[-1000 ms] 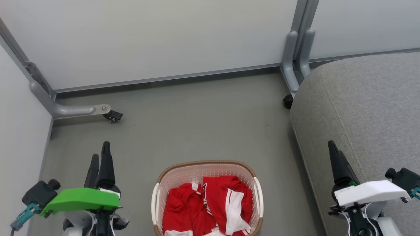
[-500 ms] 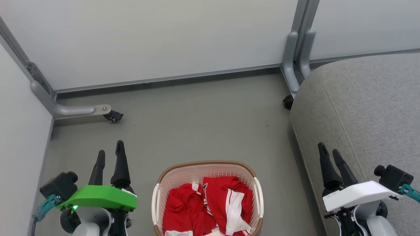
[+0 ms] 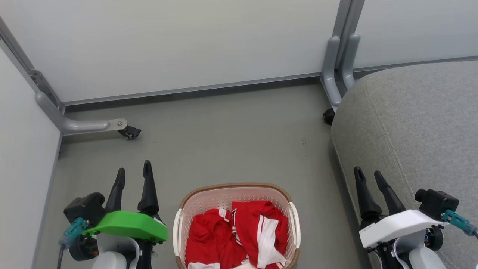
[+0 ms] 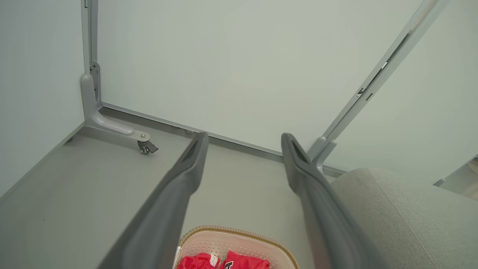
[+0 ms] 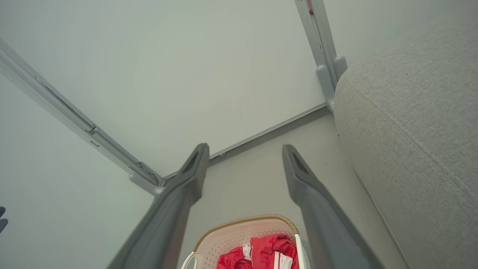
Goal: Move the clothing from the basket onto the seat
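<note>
Red clothing (image 3: 239,233) with white stripes lies bunched in the cream basket (image 3: 201,201) with a brown rim, on the floor at the bottom centre of the head view. The grey seat (image 3: 418,123) fills the right side. My left gripper (image 3: 133,172) stands open left of the basket, above the floor. My right gripper (image 3: 369,175) stands open over the seat's left edge, right of the basket. The left wrist view has the basket (image 4: 224,239), the clothing (image 4: 239,261) and the seat (image 4: 403,213). In the right wrist view are the basket (image 5: 231,231), the clothing (image 5: 261,250) and the seat (image 5: 410,123).
Pale partition panels (image 3: 179,41) close the back and left. Their grey feet carry casters: one at the left (image 3: 129,132), one by the seat's corner (image 3: 328,116). Bare grey floor (image 3: 224,142) stretches between the basket and the back panel.
Both arms have moved inward toward the basket, the left one to the right and the right one to the left. Both pairs of fingers now show spread apart. The clothing and basket have not moved.
</note>
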{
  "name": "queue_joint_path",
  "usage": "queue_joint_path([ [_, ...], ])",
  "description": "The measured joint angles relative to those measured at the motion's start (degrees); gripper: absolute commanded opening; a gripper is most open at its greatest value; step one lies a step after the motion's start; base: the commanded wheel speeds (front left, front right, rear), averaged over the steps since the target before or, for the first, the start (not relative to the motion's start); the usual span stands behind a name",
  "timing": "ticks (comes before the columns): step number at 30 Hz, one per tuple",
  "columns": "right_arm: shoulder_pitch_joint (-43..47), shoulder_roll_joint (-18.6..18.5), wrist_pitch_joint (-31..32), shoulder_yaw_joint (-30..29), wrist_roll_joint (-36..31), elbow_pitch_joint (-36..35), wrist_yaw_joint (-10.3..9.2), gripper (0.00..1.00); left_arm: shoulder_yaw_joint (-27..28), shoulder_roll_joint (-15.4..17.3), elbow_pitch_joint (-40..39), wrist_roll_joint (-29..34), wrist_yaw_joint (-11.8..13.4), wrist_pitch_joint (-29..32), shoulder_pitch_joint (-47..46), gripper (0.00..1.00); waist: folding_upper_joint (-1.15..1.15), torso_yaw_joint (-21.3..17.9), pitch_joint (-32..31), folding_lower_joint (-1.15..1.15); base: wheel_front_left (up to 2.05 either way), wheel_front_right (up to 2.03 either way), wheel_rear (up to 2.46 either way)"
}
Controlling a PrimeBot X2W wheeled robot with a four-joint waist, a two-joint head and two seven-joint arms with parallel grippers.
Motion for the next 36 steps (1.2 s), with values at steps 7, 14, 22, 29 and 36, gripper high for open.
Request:
queue_joint_path([
  [7,-0.01,-0.03,-1.02,0.46,-4.23,0.21,0.00,1.00,-0.76,0.01,0.07,4.27,0.36,-1.02,-0.09,1.00,0.00,0.04,0.00,0.00,0.00,0.00,0.00],
  [14,-0.03,-0.10,-2.03,0.70,-8.16,0.16,0.00,1.00,-1.62,0.04,0.03,7.93,0.46,-1.94,-0.22,1.00,0.00,0.09,0.10,0.00,0.00,0.00,0.00],
  [22,-0.09,-0.15,-3.03,0.97,-12.33,-0.01,0.00,1.00,-2.22,0.10,-0.38,11.57,0.89,-3.01,-0.46,1.00,0.00,0.17,0.19,0.00,0.00,0.00,0.00],
  [29,-0.10,-0.19,-3.97,1.10,-15.82,-0.08,0.01,1.00,-2.50,0.12,-0.85,13.55,1.22,-3.94,-0.47,1.00,0.00,0.15,0.14,0.00,0.00,0.00,0.00],
  [36,-0.10,-0.22,-4.61,1.27,-19.07,-0.09,0.01,1.00,-3.03,0.15,-0.77,16.23,1.45,-4.65,-0.48,1.00,0.00,0.17,0.15,0.00,0.00,0.00,0.00],
])
